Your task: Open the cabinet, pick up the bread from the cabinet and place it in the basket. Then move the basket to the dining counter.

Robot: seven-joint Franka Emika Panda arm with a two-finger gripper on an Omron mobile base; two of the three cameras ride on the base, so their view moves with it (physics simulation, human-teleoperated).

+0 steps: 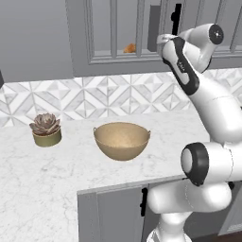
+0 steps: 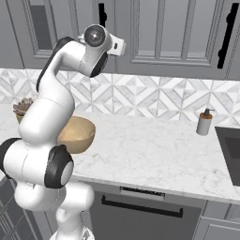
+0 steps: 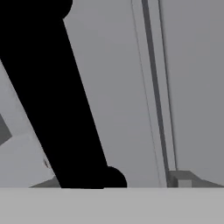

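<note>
One gripper (image 1: pixel 176 19) sits at the cabinet (image 1: pixel 118 33) handle (image 3: pixel 57 96); its grip state is unclear. Bread (image 1: pixel 129 48) lies left, basket (image 1: pixel 122 140) far below.

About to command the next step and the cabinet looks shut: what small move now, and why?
Probably close the gripper on the black bar handle, then pull: the handle sits right at the hand, the cabinet door looks shut, and the bread lies behind its glass.
</note>
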